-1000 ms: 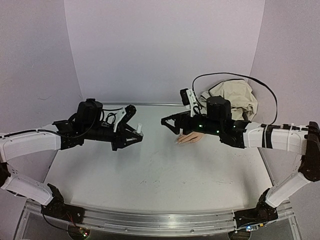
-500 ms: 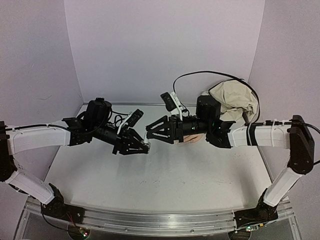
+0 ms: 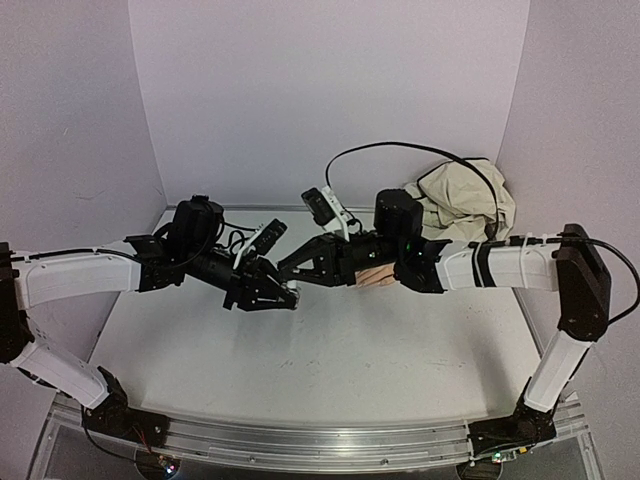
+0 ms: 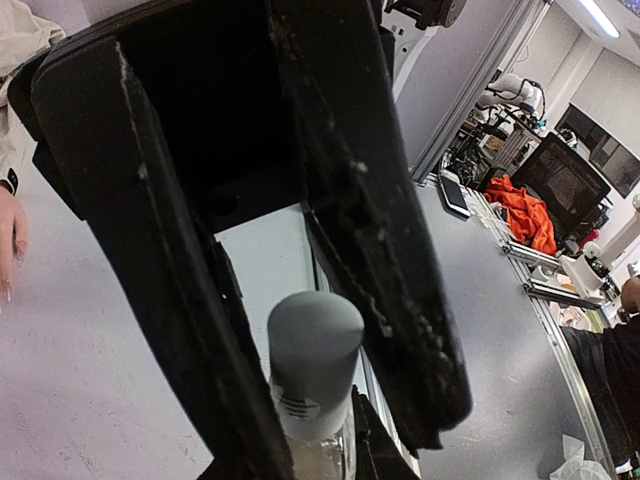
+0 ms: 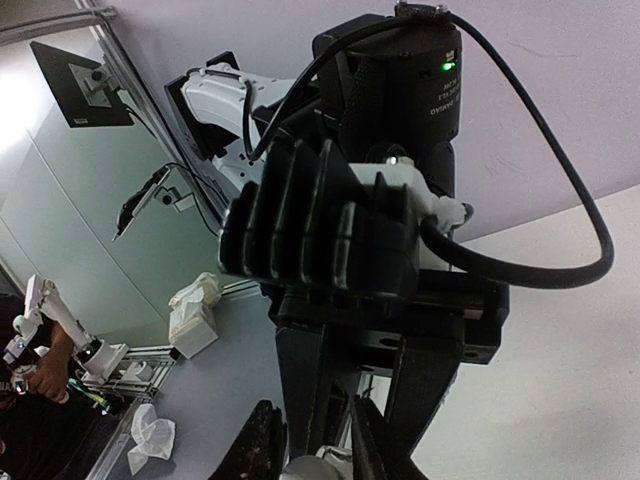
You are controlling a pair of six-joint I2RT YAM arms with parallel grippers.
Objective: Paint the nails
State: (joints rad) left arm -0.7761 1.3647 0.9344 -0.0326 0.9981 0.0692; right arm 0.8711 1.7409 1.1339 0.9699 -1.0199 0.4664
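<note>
My left gripper [image 3: 291,294] is shut on a small clear bottle [image 4: 322,455] with a grey cap [image 4: 313,350], held above the table's middle. My right gripper [image 3: 287,273] has reached across from the right. Its two black fingers [image 4: 160,280] stand on either side of the cap and press against it. In the right wrist view the cap [image 5: 318,467] sits between my right gripper's [image 5: 320,452] tips. The peach mannequin hand [image 3: 377,278] lies on the table under my right arm, mostly hidden. Some of its fingers show at the left wrist view's edge; the nails are too small to make out.
A bunched beige cloth [image 3: 462,198] lies at the back right corner, with a black cable [image 3: 400,148] arching over it. Pale walls close in the table [image 3: 330,370] on three sides. The metal rail [image 3: 300,440] runs along the near edge.
My right arm has swung left from over the mannequin hand to the bottle, and its jaws have closed in around the cap. My left gripper moved slightly right, then held still, gripping the bottle throughout.
</note>
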